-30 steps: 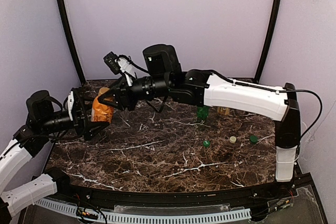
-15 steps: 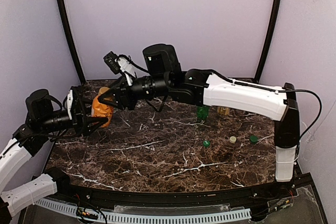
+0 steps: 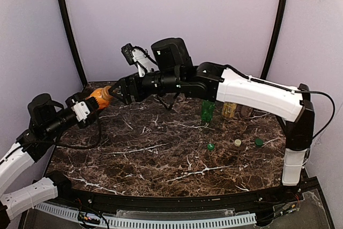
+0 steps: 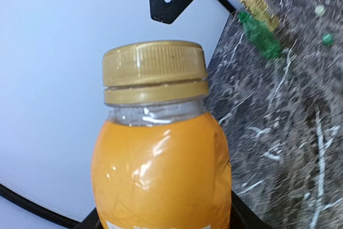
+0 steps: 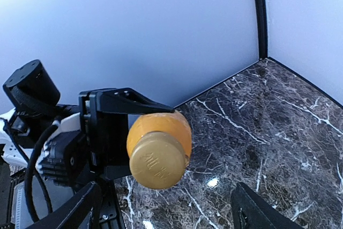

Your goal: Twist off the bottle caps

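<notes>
Left hand is clamped on the body of the orange bottle. It holds the bottle off the surface at far left, nearly horizontal, w/ the gold cap aimed at the right hand. The cap is on, seated against the neck ring. Right hand is spread wide. In the wrist view its fingers sit either side of the cap w/o touching it. In the top view the tips are just beside the cap.

Vs 1 s ago: the bottle was more upright, the left hand still open around it, w/ the right hand over its top. Now the left wrist is rolled, tipping the bottle toward the right hand. The right arm sits higher & a bit further right, so the green bottle shows more fully beneath it.

Rest: the green bottle stands near back-centre, w/ the yellow bottle just beside it on the right. Three loose caps lie in front, apart from each other: green cap, pale cap, 2nd green cap.
</notes>
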`<move>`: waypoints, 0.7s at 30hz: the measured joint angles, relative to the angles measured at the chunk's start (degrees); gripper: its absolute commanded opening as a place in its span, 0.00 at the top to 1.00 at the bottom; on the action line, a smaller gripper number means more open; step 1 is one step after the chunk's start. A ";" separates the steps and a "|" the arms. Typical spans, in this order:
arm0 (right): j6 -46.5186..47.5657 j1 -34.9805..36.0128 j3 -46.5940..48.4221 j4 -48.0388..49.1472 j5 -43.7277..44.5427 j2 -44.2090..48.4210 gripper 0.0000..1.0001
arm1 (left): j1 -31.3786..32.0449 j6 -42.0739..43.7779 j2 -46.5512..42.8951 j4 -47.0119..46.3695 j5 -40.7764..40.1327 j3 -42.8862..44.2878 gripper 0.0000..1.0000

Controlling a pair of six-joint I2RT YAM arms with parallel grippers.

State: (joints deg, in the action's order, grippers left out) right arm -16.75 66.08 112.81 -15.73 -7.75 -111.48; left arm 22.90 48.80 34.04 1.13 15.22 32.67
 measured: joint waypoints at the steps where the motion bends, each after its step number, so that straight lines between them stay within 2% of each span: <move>1: -0.83 -0.20 0.26 -0.70 0.59 0.04 0.15 | 0.50 3.45 0.00 -1.55 -2.08 -0.68 0.67; 6: -3.93 -0.94 4.63 -3.08 1.81 -1.81 0.16 | 2.99 23.52 0.90 -13.25 -11.37 -5.20 0.67; 10: -6.43 -1.44 7.32 -3.15 0.35 -3.91 0.22 | 3.63 33.64 1.53 -18.82 -13.64 -6.67 0.68; 13: -8.52 -1.66 7.41 -2.62 -2.12 -5.44 0.29 | 3.76 38.56 1.49 -21.57 -14.32 -6.84 0.68; 18: -10.38 -1.92 7.76 -2.16 -5.62 -8.13 0.32 | 4.31 42.29 1.49 -23.65 -14.71 -7.21 0.69; 21: -11.43 -2.05 7.80 -2.01 -6.84 -9.05 0.42 | 4.39 43.04 1.51 -23.78 -14.73 -7.43 0.70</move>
State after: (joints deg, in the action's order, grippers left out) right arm -28.18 64.03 120.62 -17.74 -14.59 -120.53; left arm 27.29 91.83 35.55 -22.65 0.49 25.23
